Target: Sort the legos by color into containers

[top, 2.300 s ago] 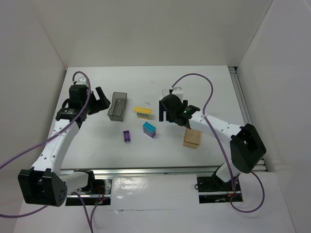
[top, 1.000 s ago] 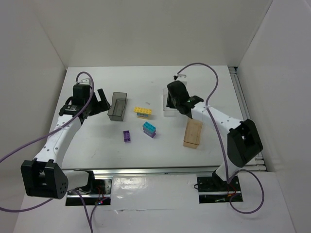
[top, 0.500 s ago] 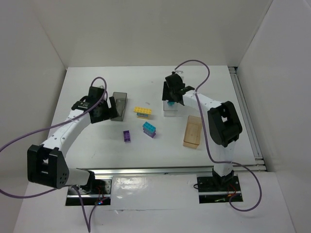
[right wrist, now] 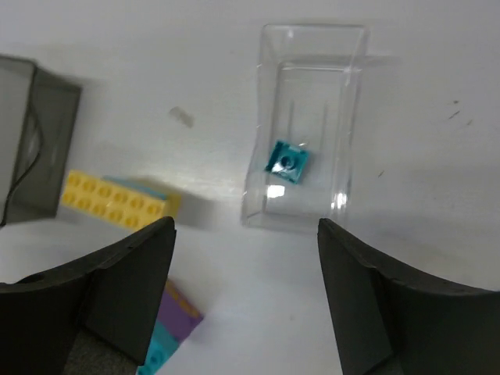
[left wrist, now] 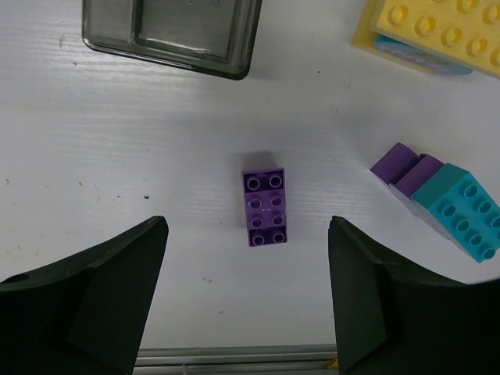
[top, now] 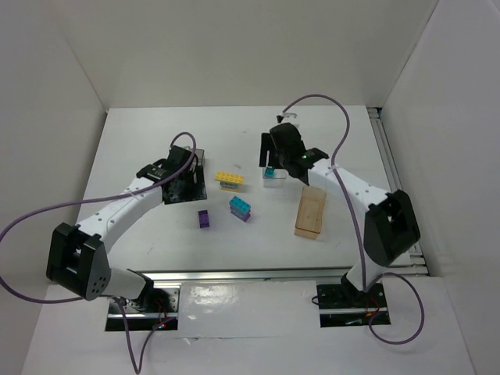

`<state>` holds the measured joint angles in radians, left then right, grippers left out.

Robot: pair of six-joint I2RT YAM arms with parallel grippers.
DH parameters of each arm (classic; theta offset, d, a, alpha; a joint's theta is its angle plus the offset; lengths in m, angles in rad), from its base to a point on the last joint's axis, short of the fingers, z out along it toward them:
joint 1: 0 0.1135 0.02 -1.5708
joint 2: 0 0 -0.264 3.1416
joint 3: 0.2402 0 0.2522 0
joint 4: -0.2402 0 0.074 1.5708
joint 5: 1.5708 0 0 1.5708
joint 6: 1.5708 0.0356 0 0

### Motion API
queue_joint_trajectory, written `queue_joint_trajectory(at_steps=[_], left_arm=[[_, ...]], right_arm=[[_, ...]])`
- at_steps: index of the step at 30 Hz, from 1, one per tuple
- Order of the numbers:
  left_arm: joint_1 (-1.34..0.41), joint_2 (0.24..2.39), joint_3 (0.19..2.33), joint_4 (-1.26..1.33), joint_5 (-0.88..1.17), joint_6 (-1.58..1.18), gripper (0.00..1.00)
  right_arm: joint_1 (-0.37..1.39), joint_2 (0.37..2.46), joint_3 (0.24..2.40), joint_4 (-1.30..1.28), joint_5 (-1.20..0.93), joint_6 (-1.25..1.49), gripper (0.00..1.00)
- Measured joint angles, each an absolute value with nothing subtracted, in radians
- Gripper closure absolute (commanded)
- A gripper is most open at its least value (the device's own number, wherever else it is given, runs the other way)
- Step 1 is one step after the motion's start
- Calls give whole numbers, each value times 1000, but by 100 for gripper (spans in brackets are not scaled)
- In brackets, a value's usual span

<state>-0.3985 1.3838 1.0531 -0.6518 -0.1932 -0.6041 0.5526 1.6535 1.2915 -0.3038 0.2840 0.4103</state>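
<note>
One cyan brick [right wrist: 287,162] sits in the clear bin [right wrist: 349,47]; the purple brick [left wrist: 265,206] and others lie unsorted; left gripper [left wrist: 246,226] and right gripper [right wrist: 244,225] gape empty.

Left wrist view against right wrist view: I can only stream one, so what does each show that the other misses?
Only the left wrist shows the lone purple brick. Only the right wrist shows the clear bin with a small cyan brick inside. Both show the grey bin, the yellow brick and the cyan-purple stack.
</note>
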Motion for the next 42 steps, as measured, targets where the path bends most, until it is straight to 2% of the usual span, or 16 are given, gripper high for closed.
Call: queue_joint_trajectory(at_steps=[5, 15, 17, 19, 20, 22, 25, 28, 34, 39, 42], left_arm=[[-454, 1446, 1050, -629, -173, -633, 15], [-493, 1565, 960, -553, -171, -751, 26], [-492, 1578, 944, -542, -174, -768, 31], [-492, 1599, 934, -527, -171, -772, 42], [-492, 1615, 932, -518, -170, -776, 54], [-492, 1633, 938, -521, -172, -788, 69], [-492, 1633, 951, -536, -187, -791, 75], [-490, 1618, 998, -601, -240, -773, 75], [-423, 1602, 1250, -682, -334, -684, 73], [-325, 1724, 1456, -688, -375, -633, 73], [-276, 1841, 1533, -696, -364, -606, 69]], right_arm=[[649, 1517, 1185, -309, 272, 428, 10], [633, 1507, 1153, -365, 308, 437, 10], [633, 1507, 1153, -369, 316, 437, 10], [633, 1507, 1153, -376, 325, 437, 10], [633, 1507, 1153, -379, 329, 437, 10], [633, 1507, 1153, -385, 337, 437, 10], [633, 1505, 1153, -393, 348, 437, 10], [633, 1493, 1153, -402, 356, 437, 10], [633, 1462, 1153, -406, 364, 440, 10], [633, 1452, 1154, -417, 362, 449, 10], [635, 1450, 1165, -431, 345, 439, 8]])
